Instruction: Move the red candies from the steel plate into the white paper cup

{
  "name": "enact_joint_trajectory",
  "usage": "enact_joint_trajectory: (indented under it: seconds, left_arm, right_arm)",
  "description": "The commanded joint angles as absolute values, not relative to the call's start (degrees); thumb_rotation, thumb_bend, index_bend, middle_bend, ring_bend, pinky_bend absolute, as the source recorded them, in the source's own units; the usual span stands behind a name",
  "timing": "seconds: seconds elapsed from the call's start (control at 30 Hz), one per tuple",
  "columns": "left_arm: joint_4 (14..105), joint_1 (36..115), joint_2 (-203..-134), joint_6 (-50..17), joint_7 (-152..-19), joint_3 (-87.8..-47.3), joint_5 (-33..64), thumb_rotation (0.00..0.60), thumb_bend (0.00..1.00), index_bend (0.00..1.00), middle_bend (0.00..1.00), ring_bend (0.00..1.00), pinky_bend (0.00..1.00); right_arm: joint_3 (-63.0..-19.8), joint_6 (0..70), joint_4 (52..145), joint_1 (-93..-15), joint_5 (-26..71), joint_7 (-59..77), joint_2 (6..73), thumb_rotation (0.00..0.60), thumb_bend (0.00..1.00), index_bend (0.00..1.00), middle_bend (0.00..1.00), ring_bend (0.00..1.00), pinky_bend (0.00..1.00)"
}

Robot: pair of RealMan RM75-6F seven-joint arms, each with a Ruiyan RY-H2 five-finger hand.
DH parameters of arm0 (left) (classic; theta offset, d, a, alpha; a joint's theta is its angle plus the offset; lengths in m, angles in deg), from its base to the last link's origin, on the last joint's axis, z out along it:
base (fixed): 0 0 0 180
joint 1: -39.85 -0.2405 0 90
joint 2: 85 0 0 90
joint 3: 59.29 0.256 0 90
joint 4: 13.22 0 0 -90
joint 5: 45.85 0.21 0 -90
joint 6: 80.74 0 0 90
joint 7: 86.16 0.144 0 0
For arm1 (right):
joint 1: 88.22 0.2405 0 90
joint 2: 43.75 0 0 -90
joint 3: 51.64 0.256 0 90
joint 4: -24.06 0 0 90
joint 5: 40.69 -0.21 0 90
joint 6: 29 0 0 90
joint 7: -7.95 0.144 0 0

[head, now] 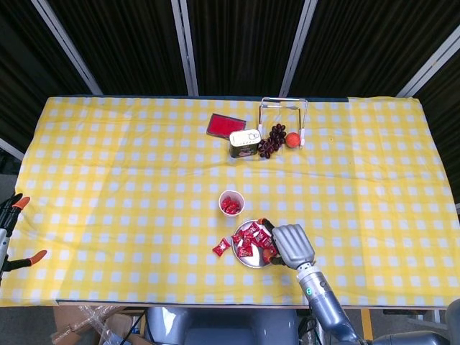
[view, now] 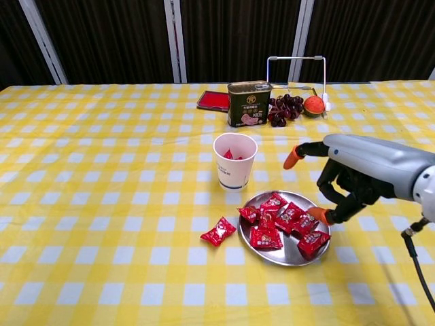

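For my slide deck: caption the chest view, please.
Right hand hovers, empty, by steel plate of red candies, white paper cup behind.

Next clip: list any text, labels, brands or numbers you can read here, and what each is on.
None can be read.
Green tin: a label with print, too small to read.
White paper cup: a bluish mark near its base, too blurred to read.
Red candies: wrapper print, illegible.
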State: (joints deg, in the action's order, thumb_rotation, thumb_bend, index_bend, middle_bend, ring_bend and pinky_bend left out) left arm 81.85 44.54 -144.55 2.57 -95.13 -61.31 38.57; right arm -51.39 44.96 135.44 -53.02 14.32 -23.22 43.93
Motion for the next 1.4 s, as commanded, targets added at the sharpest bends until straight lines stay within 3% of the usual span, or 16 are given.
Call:
enact_joint_trajectory:
  seconds: [0.03, 0.7, 1.4]
  left_arm:
    - [81.61, 44.33, -144.79, 3.13, -95.16, -61.28, 39.01, 0.6, 0.03, 0.0, 0.0, 0.0, 0.0]
    - [80.74, 43.8, -145.09, 4.14, -95.83, -61.23, 39.58, 0.6, 0.03, 0.0, 0.0, 0.0, 0.0]
    - [80.91, 43.85, -145.05, 3.64, -95.6, -61.33, 39.08, 0.6, 0.03, 0.0, 0.0, 0.0, 0.0]
  right_arm:
    - [-52.64, 45.22, 134.12, -54.25, 14.75, -23.3, 44.66, 0.6, 0.39, 0.23, 0.82, 0.97, 1.0]
    - [-53.75, 41.4, 129.03, -56.93, 13.62, -23.94, 47.25, 0.6, 0.37, 0.2, 0.82, 0.96, 1.0]
    - [-51.13, 39.89, 127.03, -57.81, 16.34, -22.49, 49.79, 0.6, 0.37, 0.2, 0.82, 0.96, 1.0]
